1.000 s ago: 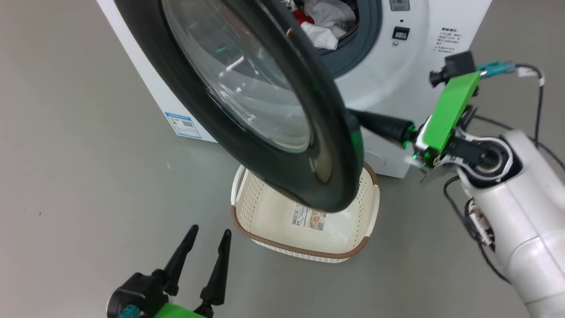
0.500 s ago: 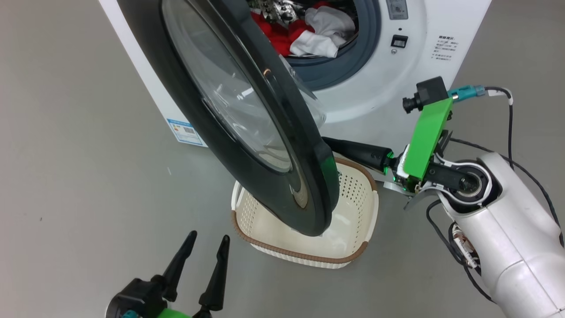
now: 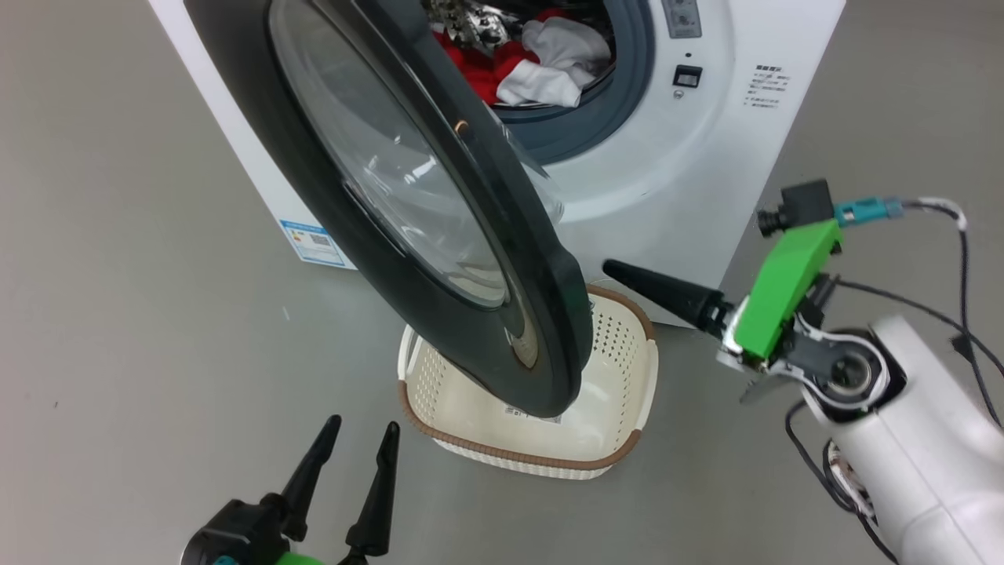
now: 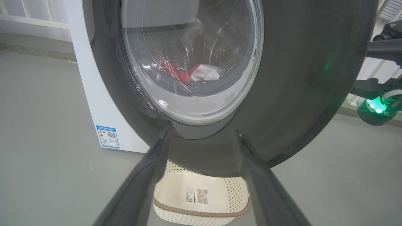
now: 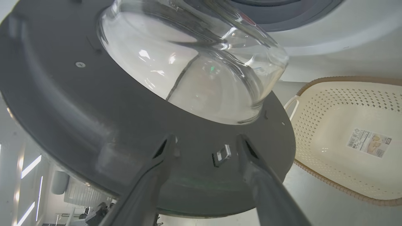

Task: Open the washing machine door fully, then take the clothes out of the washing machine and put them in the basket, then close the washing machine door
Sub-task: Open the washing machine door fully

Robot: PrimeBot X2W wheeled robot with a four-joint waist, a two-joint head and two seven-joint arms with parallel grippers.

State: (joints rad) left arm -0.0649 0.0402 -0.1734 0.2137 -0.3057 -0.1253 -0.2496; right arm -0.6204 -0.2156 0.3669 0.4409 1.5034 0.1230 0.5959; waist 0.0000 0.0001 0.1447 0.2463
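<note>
The large round washing machine door (image 3: 376, 180), with its wide glossy black rim and bulging clear glass bowl, stands swung partway out from the big white front-loading washing machine (image 3: 667, 173). In the head view its lower edge hangs over the small cream-white perforated plastic basket (image 3: 518, 457) with the brown woven-look rim. The basket sits on the grey floor (image 3: 118, 329) just in front of the machine, and a paper label (image 5: 369, 142) shows on its bottom. The soft bright red and white clothes (image 3: 510, 67) lie bundled inside the drum, behind the grey-blue rubber gasket (image 3: 620, 94); they also show through the glass in the left wrist view. The right gripper (image 5: 205, 138) is beside the door's free edge, pointing at its inner face. Its two long dark fingers (image 5: 251, 163) are spread apart with nothing clamped, and the door's small metal latch (image 5: 221, 155) sits in the gap between them, apart from both. The left gripper (image 3: 361, 425) hovers well above the floor, near the basket's left corner, facing the door's outer side with its fingers parted and empty. A small blue label sticker (image 3: 314, 242) marks the machine's lower side panel.
</note>
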